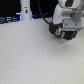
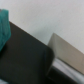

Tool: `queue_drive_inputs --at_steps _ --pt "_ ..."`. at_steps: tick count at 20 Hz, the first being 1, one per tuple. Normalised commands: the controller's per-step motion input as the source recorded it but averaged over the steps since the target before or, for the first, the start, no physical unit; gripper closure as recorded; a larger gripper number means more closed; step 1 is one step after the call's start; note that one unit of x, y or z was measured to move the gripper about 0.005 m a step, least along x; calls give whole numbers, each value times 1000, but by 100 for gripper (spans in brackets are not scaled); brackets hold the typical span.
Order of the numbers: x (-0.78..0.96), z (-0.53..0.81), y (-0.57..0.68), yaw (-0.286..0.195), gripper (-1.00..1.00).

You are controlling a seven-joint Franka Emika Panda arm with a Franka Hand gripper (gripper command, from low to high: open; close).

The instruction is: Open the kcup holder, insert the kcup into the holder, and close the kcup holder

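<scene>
In the exterior view my gripper point(image 1: 63, 31) hangs low over the table at the exterior view's right, right on a dark boxy shape point(image 1: 56, 29) that looks like the black kcup holder, mostly hidden by the hand. A small green spot point(image 1: 68, 34) shows by the fingers. In the wrist view a flat black surface point(image 2: 25, 57), likely the holder, fills much of the picture's lower left. A teal-green gripper finger sits at the picture's edge, touching the black surface. One teal-green finger shows; the other is out of the picture, so I cannot tell how the jaws stand.
A tall white bottle-shaped post point(image 1: 25, 10) stands at the back, toward the exterior view's left. The pale table point(image 1: 30, 55) spreads out in front of the arm. A dark strip runs along the back edge.
</scene>
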Motion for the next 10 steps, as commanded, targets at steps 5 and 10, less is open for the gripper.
queue_drive_inputs --at_steps 5,10 --pt "-670 -2 619 43 -100" --pt "-579 -2 599 51 -100"
